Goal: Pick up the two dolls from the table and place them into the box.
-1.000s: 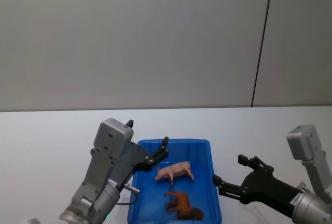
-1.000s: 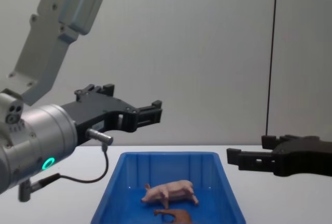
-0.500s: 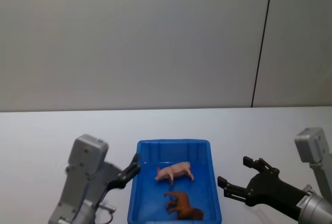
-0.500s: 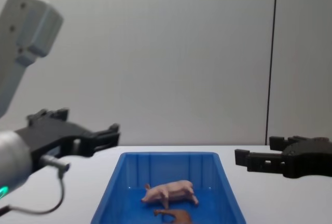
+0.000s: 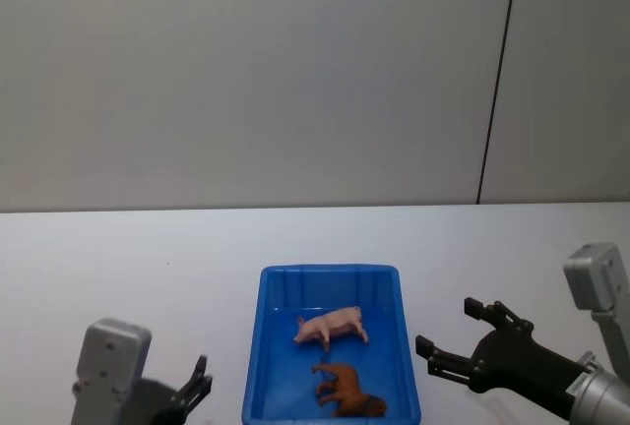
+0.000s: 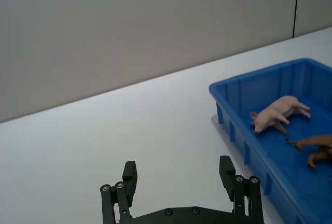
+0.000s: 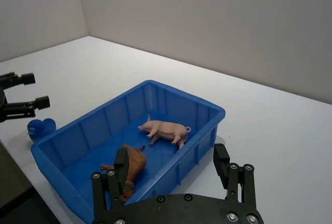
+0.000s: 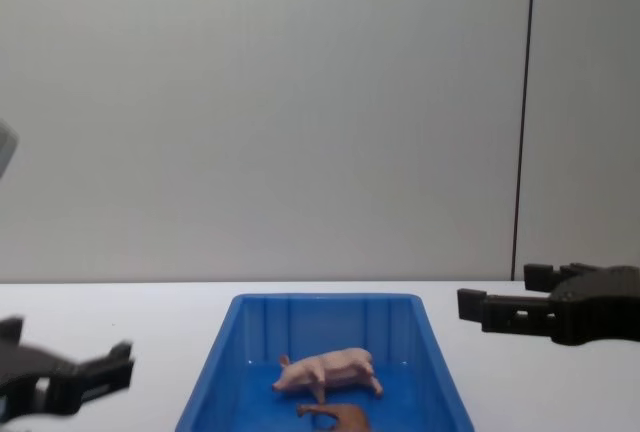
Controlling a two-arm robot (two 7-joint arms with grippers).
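Beside the box (image 5: 330, 273), both open tools flank its rims.

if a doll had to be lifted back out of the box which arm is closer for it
Right, probably. The right claw hangs open just beside the box rim, level with the pig. The left claw sits lower and farther off.

Left gripper (image 5: 200, 386) low at near left, jaws apart, empty. Right gripper (image 5: 455, 339) at near right, jaws apart, empty.

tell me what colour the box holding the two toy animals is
Bright blue. The box shows best in the right wrist view, with the pig and brown animal inside.
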